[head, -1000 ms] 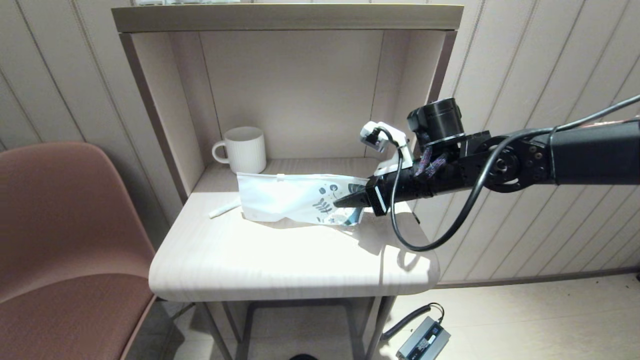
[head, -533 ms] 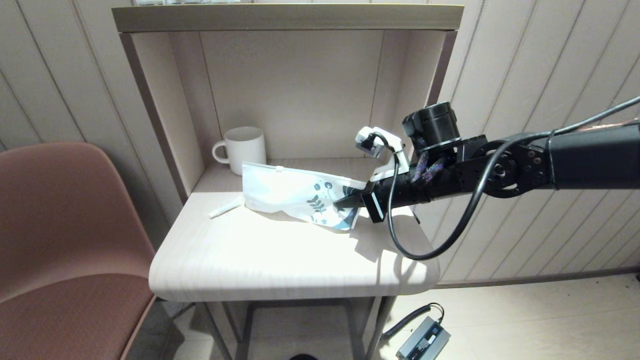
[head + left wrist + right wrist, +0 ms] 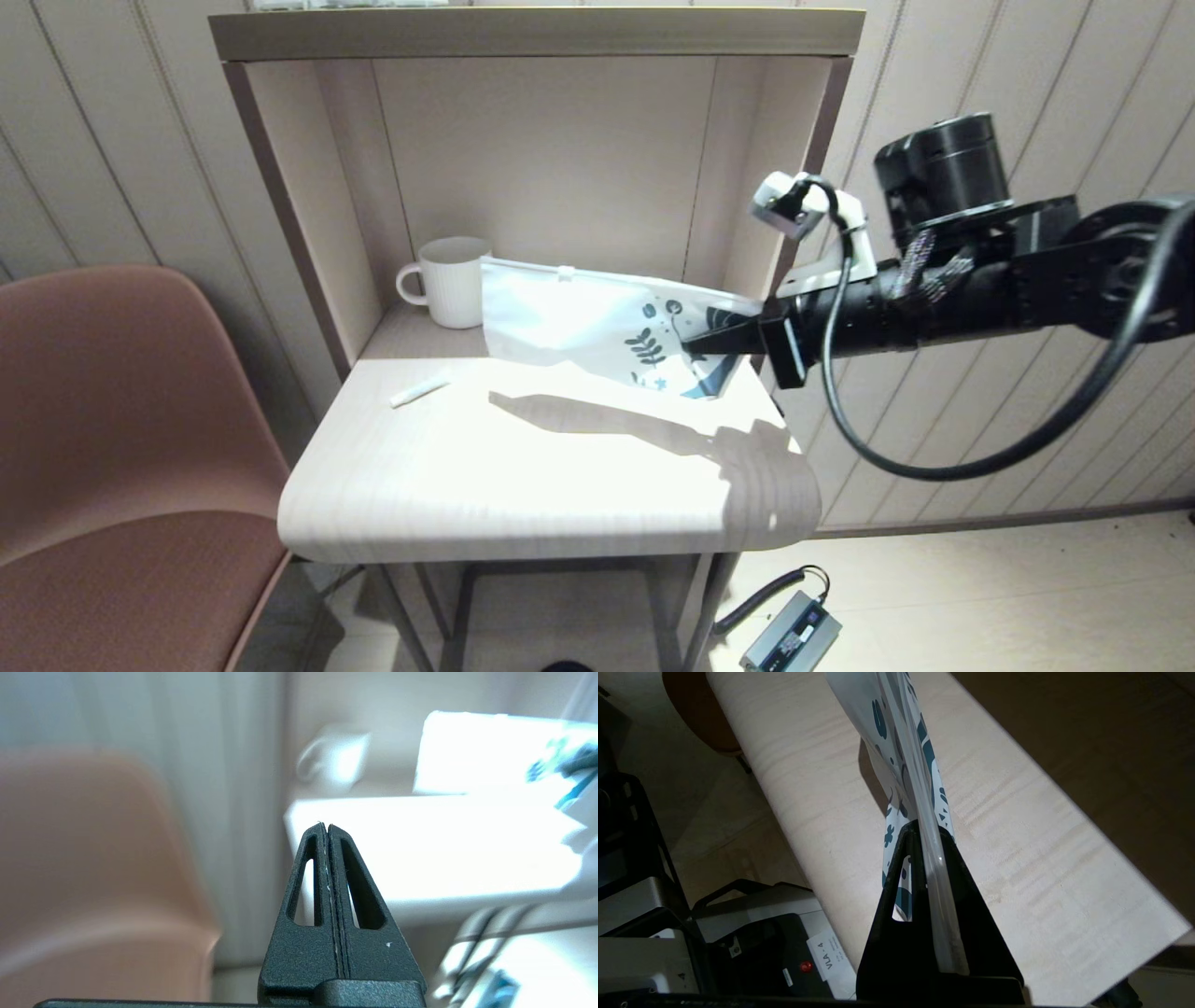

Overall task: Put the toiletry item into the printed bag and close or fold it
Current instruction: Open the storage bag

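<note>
The right claw [image 3: 695,343] is clamped on the printed end of the printed bag [image 3: 583,317], holding it off the worktop [image 3: 523,467]. The toiletry item [image 3: 419,392] lies well beyond the bag's far end, not yet bagged. Next the pouch mouth likely needs opening; the left claw [image 3: 325,828], pressed together and empty, waits off the worktop.

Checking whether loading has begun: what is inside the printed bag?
Nothing shows inside the printed bag; the toiletry item lies on the table. The right gripper covers the printed end.
</note>
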Available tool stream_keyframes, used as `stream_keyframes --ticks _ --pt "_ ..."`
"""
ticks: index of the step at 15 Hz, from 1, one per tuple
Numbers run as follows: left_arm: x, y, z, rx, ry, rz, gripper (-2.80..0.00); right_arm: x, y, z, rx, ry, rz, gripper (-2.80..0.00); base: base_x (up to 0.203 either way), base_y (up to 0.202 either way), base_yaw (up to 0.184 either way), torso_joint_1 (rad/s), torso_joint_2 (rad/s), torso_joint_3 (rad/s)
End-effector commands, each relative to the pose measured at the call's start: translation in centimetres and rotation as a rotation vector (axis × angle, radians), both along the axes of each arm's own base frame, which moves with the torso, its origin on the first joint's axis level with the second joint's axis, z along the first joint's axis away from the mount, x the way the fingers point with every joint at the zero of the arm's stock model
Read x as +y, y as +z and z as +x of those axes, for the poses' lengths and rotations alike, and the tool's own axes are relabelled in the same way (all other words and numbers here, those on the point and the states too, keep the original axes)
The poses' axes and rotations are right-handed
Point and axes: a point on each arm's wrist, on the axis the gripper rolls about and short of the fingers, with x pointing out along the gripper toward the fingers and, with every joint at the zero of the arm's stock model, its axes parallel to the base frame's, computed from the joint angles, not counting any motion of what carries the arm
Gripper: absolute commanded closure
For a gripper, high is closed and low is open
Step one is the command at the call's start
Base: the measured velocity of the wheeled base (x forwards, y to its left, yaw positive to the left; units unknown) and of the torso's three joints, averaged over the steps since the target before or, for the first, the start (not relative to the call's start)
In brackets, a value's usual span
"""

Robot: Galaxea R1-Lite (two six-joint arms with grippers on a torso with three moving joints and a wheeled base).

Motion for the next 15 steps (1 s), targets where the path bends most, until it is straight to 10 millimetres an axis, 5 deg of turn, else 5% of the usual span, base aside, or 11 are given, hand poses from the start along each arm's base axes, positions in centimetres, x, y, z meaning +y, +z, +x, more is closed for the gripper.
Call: stream_keyframes --ticks 1,4,7,11,15 --pt "-0.3 6.1 4.5 0.078 -0.101 -0.017 0.00 -1.9 4.1 -4.7 -0.046 0.003 0.022 0.00 0.000 0.000 0.000 0.000 0.00 0.000" --pt "-1.0 10.0 8.0 0.115 -0.402 -0.007 0.00 -2.3 6.2 -10.3 0.023 0.083 -0.005 0.00 0.000 0.000 0.000 0.000 0.00 0.000" --pt "-1.6 11.1 11.9 0.202 -0.740 0.007 0.00 -1.9 7.3 -12.9 0.120 0.159 -0.056 0.00 0.000 0.000 0.000 0.000 0.00 0.000" --pt "-3.1 9.6 18.7 0.329 -1.004 0.026 0.00 0.0 6.7 -12.0 0.242 0.217 -0.137 0.00 0.000 0.000 0.000 0.000 0.00 0.000" --pt "-5.4 6.7 21.4 0.355 -1.165 0.118 0.00 1.8 4.5 -10.1 0.323 0.248 -0.203 0.00 0.000 0.000 0.000 0.000 0.00 0.000"
